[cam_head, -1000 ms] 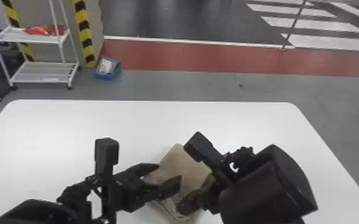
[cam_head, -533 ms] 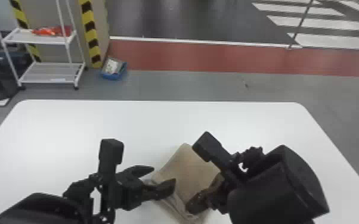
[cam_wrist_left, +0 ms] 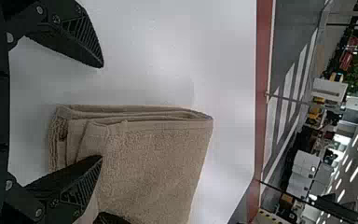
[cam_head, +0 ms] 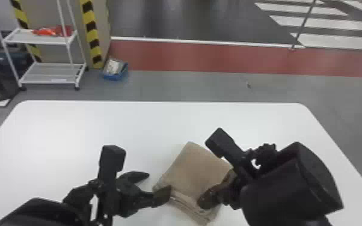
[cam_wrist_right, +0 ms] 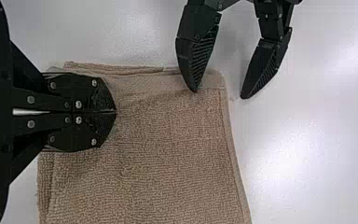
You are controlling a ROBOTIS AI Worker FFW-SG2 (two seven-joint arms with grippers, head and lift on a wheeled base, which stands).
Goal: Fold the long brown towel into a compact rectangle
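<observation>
The brown towel lies on the white counter near its near edge, folded into a compact, layered block set askew to the counter's edges. The left tool is released, its fingers spread: one is over the towel's layered margin, the other beyond its edge, above bare counter. The right tool is clenched, both fingertips together against the towel's upper face; whether cloth is pinched between them I cannot tell. Behind, on the floor, stand a white two-tier shelf rack, its lower tier bearing a pale label-like strip too small to read, and a blue bin.
</observation>
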